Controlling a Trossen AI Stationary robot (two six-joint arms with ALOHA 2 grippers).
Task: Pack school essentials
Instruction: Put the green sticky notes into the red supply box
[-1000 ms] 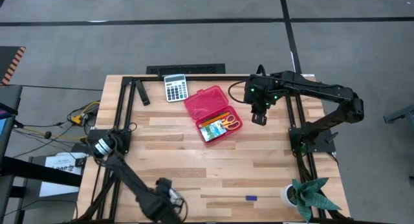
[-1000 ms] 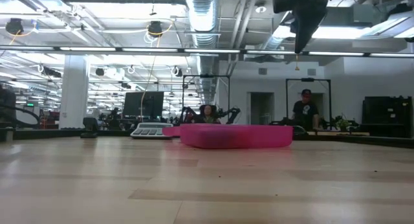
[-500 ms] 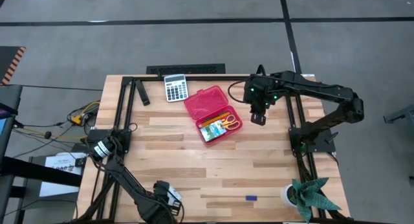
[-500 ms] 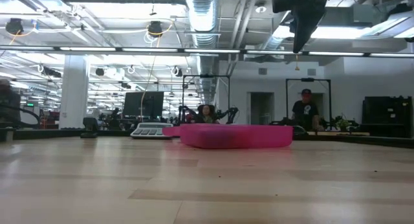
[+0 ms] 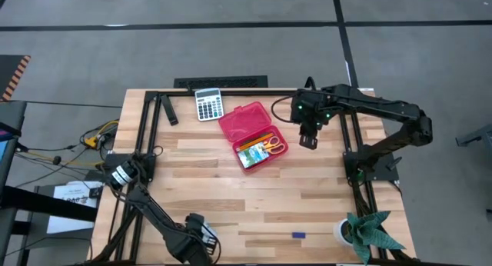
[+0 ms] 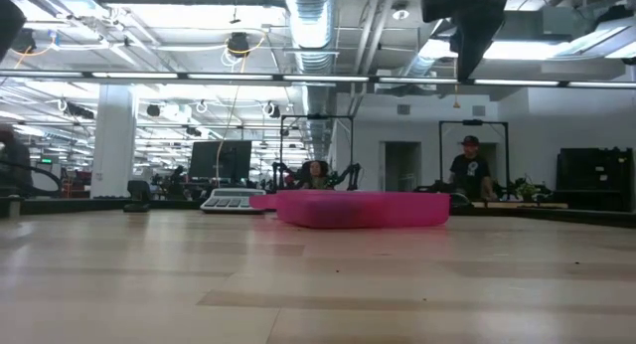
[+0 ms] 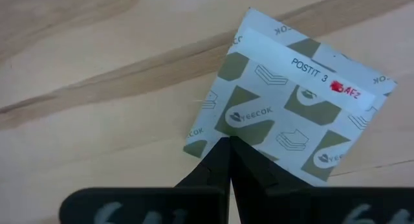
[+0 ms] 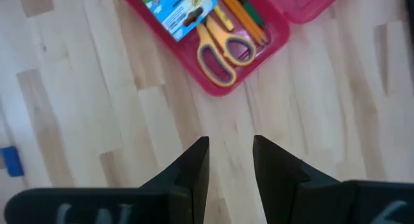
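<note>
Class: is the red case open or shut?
Open: the red case has its lid laid back, with scissors and pencils visible inside.

printed packet [image 7: 291,120] reading "POSTIT 3", "AF2" in red, repeated "YEECOK" logo

A light wooden counter [image 5: 307,197] with pale and tan planks. On it, a bright pink-red open case [image 5: 250,134]; inside are scissors [image 8: 223,52] with yellow-orange handles, thin orange and green pencils [image 8: 242,15], and a card [image 8: 178,6] printed in blue and green. Beyond the case from the black right gripper [image 8: 230,162] lies a grey calculator [image 5: 207,104] with white keys. A small blue piece [image 5: 298,235] lies well apart from that gripper. Just ahead of the black left gripper [image 7: 229,160] is a packet [image 7: 294,117], white with an olive-green geometric print and a red mark.
</note>
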